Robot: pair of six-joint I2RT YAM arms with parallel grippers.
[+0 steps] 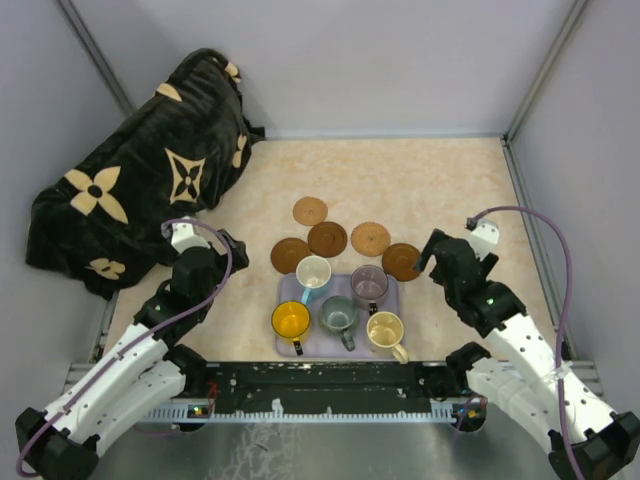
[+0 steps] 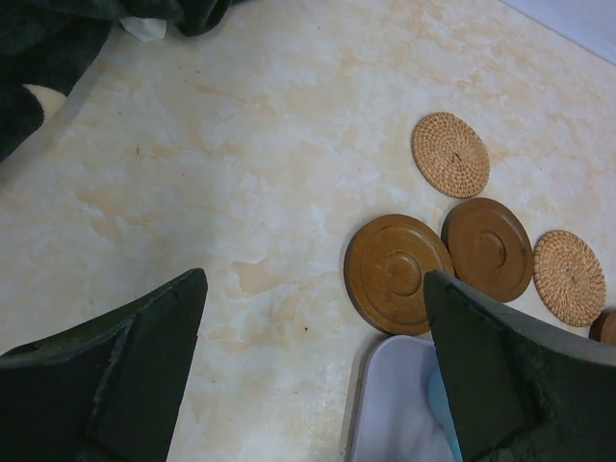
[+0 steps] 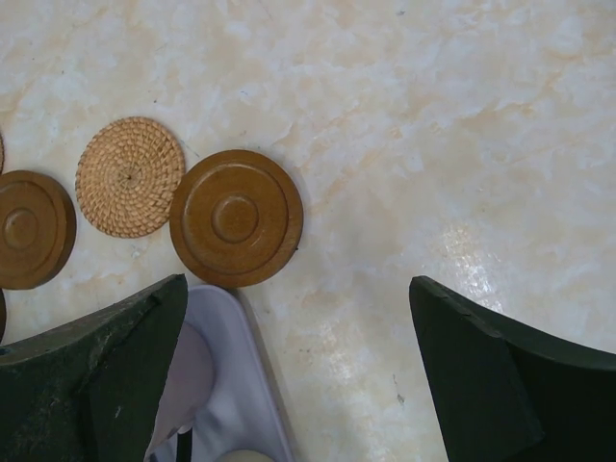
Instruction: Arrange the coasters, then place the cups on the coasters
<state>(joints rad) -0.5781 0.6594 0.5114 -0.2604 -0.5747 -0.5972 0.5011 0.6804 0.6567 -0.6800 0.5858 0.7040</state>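
Coasters (image 1: 327,239): five flat discs, three of smooth ringed wood and two woven tan, clustered on the marbled table (image 1: 450,180) just beyond the tray | Cups (image 1: 338,315): five glossy handled mugs, upright on the lavender rectangular tray (image 1: 284,295) | Left gripper (image 1: 197,246) and right gripper (image 1: 440,255): angled downward, flanking the tray, jaws wide apart and empty

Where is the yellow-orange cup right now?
Top view: the yellow-orange cup sits at the lavender tray's near-left corner, left of the grey-green cup, with the white cup behind it.
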